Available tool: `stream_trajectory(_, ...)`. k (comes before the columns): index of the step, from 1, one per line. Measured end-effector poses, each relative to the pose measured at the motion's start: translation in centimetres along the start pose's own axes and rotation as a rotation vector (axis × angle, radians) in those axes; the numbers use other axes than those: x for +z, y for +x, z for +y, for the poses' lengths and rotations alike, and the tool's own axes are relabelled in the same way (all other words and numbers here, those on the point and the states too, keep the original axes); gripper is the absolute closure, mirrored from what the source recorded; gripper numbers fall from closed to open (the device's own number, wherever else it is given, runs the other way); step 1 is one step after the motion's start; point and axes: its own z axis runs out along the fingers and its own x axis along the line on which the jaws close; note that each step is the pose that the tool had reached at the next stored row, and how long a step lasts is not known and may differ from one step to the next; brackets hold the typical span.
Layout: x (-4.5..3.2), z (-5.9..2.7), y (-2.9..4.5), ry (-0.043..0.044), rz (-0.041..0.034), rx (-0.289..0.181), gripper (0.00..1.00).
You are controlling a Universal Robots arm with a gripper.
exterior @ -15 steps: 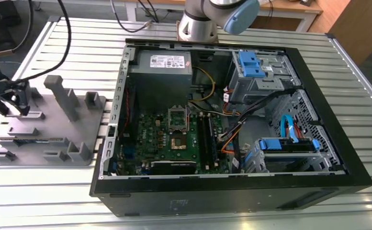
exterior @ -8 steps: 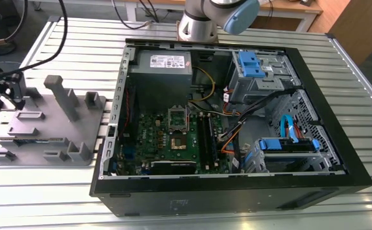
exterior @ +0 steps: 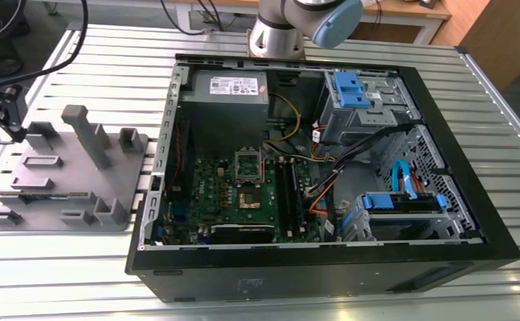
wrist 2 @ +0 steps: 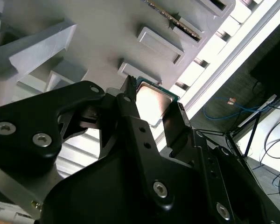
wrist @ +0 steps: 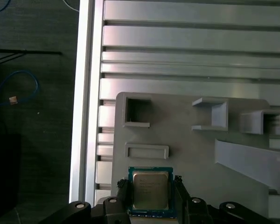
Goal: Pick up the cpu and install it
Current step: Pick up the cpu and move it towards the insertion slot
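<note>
Nearest the lens, the black gripper (wrist: 151,189) is seen in both wrist views. Its fingers (wrist: 124,190) are drawn in against two opposite edges of the cpu (wrist: 150,190), which appears to be pinched between them. The chip is shown with its shiny metal top upward and a green border around it, close to one edge of the grey holder tray (wrist: 191,154). It is held up clear of the tray.

In the exterior view, the gripper (exterior: 8,130) is placed at that view's far left, low over the far corner of the holder tray (exterior: 72,179). Just beside the tray, further towards the exterior view's right, the open computer case (exterior: 331,267) is laid on the slatted table (exterior: 510,154). Inside it the motherboard (exterior: 215,200) is exposed, and the socket (exterior: 245,195) is seen near its middle. The silver socket plate (exterior: 246,162) seems to be swung back from it, and no chip is seen in it.

The step in hand is judged to be the pick-up, with the grasp made and the install not yet begun. A firm, level hold is called for, so that the thin chip is not tilted or let slip. The chip and the socket are well apart, so a carry across into the case is needed, and the chip's edges must be squared to the socket.
</note>
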Motion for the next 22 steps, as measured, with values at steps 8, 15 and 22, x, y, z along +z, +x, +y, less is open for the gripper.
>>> stream_trajectory(8, -2.61, 0.17, 0.01, -0.0040, -0.0011, 0.000, 0.53)
stream_trajectory(15, -4.84, 0.32, 0.01, -0.0069, -0.0032, 0.000, 0.53)
stream_trajectory(22, -6.82, 0.46, 0.02, -0.0083, -0.0052, 0.000, 0.53)
